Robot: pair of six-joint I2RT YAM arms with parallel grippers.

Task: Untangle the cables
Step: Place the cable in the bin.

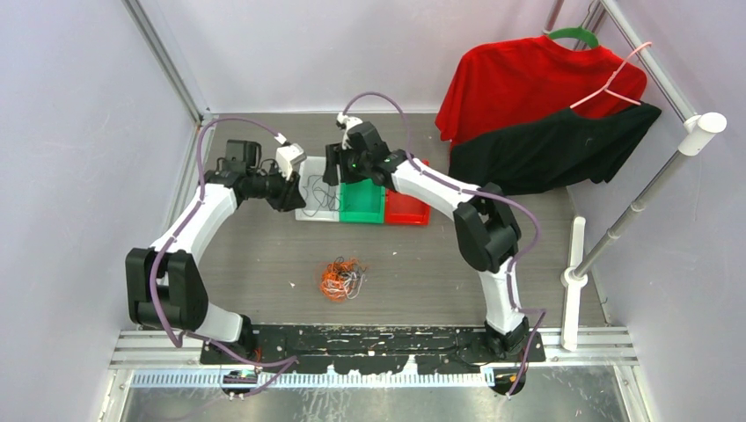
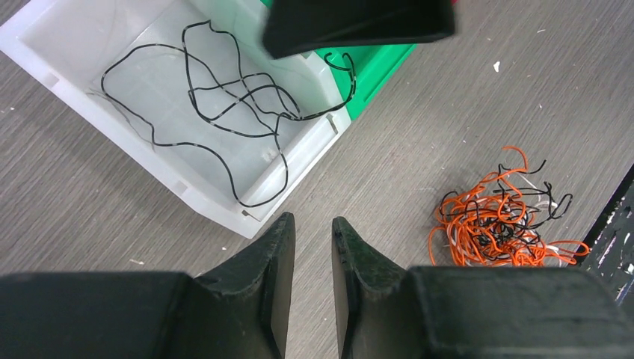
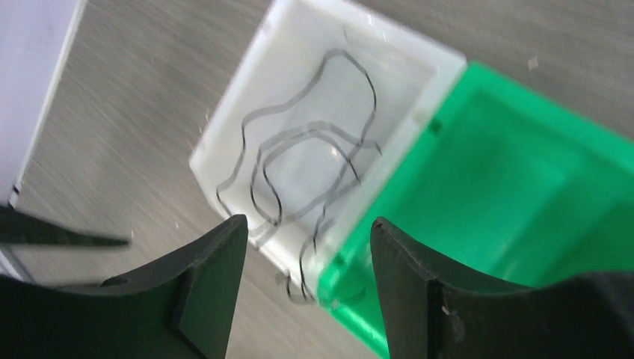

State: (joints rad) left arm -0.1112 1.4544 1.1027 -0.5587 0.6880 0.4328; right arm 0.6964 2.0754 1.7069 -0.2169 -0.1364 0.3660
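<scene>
The grey wood-grain counter (image 1: pixel 264 255) carries three open plastic bins in a row at its far side: a white translucent bin (image 2: pixel 67 45), a green bin (image 3: pixel 508 172) touching it, and a red bin (image 1: pixel 406 209) beside the green one. One thin black cable (image 2: pixel 224 105) lies in loose loops on the floor of the white bin. One stretch of it crosses the bin wall on the side next to the green bin. The remaining cables form a tangled clump of orange, black and white cords (image 2: pixel 501 217). The clump rests on the bare counter nearer the arm bases, well apart from the bins. The left claw (image 2: pixel 312 224) is positioned over the counter just beside the near corner of the white bin. Its fingers stand a narrow gap apart and nothing is between them. The right claw (image 3: pixel 308 224) is positioned above the junction of the white and green bins. Its fingers are spread wide and hold nothing. The looped black cable is visible below the gap.
</scene>
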